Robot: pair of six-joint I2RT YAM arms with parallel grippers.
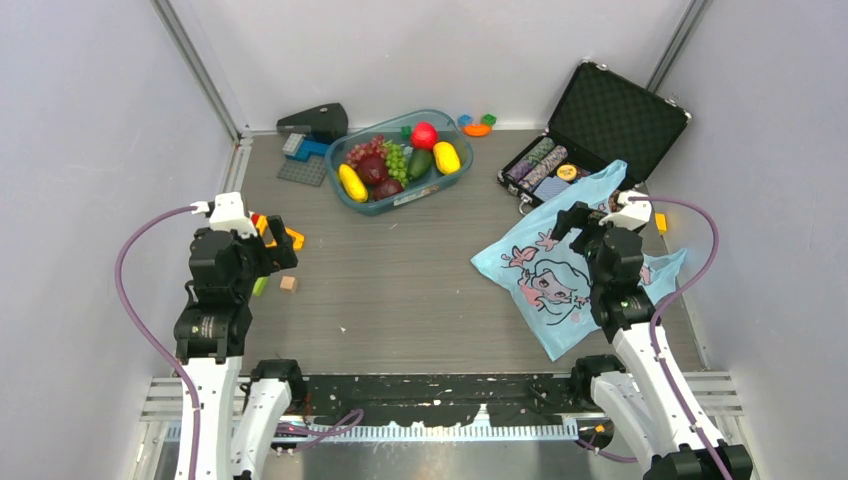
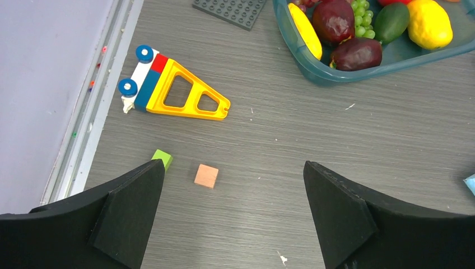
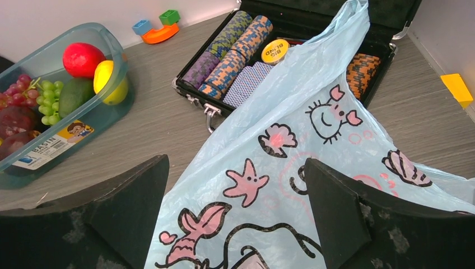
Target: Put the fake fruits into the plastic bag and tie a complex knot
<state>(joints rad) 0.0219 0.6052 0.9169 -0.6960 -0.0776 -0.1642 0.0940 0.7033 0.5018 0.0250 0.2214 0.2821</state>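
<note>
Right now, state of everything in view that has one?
Thin light-blue plastic bag with cartoon print: lying crumpled, untied, no knot.
Glossy plastic fake fruits: all visible ones in the tub.
Clear blue-tinted plastic tub: uncovered, holding the fruits.
Black hard poker-chip case: lid open.
Left hand: open, empty.
Right hand: open, empty, over the bag.
</note>
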